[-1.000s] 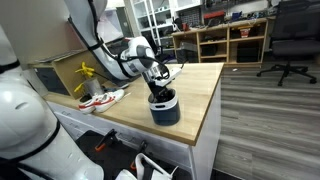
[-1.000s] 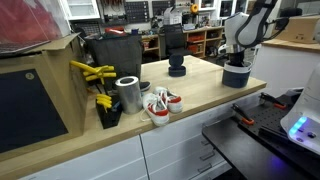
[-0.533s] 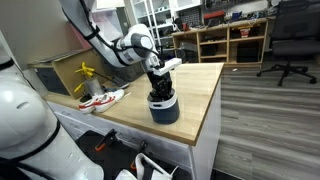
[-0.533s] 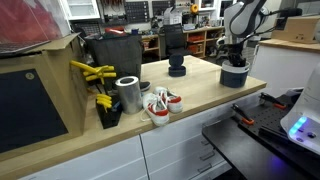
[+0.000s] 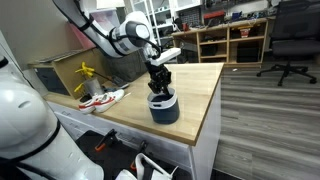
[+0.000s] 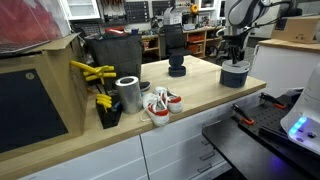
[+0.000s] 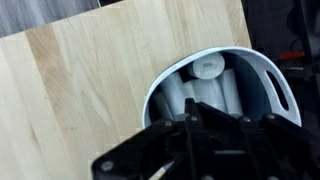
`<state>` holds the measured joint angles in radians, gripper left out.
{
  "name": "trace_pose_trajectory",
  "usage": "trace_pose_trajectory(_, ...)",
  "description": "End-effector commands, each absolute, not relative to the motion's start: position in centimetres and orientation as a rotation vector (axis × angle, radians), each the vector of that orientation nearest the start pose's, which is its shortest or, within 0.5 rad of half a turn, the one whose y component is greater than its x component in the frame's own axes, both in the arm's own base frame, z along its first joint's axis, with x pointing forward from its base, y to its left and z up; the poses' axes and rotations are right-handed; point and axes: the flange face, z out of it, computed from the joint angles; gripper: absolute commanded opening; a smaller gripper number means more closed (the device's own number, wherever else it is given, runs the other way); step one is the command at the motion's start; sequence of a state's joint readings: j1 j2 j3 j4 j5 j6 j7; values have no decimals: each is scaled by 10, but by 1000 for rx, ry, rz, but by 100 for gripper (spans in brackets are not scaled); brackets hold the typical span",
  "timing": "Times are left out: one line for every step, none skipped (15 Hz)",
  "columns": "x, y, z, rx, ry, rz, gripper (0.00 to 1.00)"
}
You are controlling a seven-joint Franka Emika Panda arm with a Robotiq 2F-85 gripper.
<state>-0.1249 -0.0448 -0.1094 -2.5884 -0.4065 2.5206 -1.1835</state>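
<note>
In an exterior view, the gripper (image 5: pixel 160 88) has gone up. A moment ago it was low, right at the mouth of the dark pot (image 5: pixel 165 109). Now it hangs higher, but its fingertips are still at the pot's mouth. The pot itself has not moved. It stands on the wooden table (image 5: pixel 203 88), near the table's front edge. A pair of shoes (image 5: pixel 103 98) lies well to the side of the pot.

In an exterior view from across the table, the gripper (image 6: pixel 236 61) is straight over the pot (image 6: pixel 236 76). A metal can (image 6: pixel 128 94) and yellow tools (image 6: pixel 93 74) sit far from the pot, at the other end of the table.

In the wrist view, the pot (image 7: pixel 268 72) is right under the gripper (image 7: pixel 190 132). It has a white rim, and white rolls (image 7: pixel 200 92) lie inside it. The dark fingers are blurry here. I cannot tell if they are pressed together, spread apart, or pinching something.
</note>
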Motion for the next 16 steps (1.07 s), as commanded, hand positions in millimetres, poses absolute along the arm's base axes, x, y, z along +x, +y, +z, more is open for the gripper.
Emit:
trace_pose_trajectory(421,-88,266,-2613,-1984,301,31)
trace_pose_trajectory(418,-85,259,-2595,-1990,315,38)
trace_pose_trajectory(416,-82,252,-2584,-1992,320,45)
trace_pose_trajectory(413,-78,244,-2576,-1989,326,51)
trace_pose_trajectory(410,-74,236,-2560,-1986,350,60)
trace_pose_trajectory(408,-71,231,-2552,-1984,359,66)
trace_pose_trajectory(405,-67,225,-2533,-1988,370,75)
trace_pose_trajectory(404,-65,220,-2521,-1993,374,82)
trace_pose_trajectory(404,-63,218,-2515,-2000,367,90)
trace_pose_trajectory(405,-62,217,-2511,-2006,361,96)
trace_pose_trajectory(406,-61,217,-2515,-2014,342,99)
trace_pose_trajectory(406,-62,219,-2516,-2022,328,100)
trace_pose_trajectory(407,-63,220,-2515,-2027,320,100)
trace_pose_trajectory(406,-63,220,-2511,-2031,317,100)
trace_pose_trajectory(405,-64,221,-2509,-2035,313,100)
trace_pose_trajectory(405,-64,223,-2507,-2042,306,100)
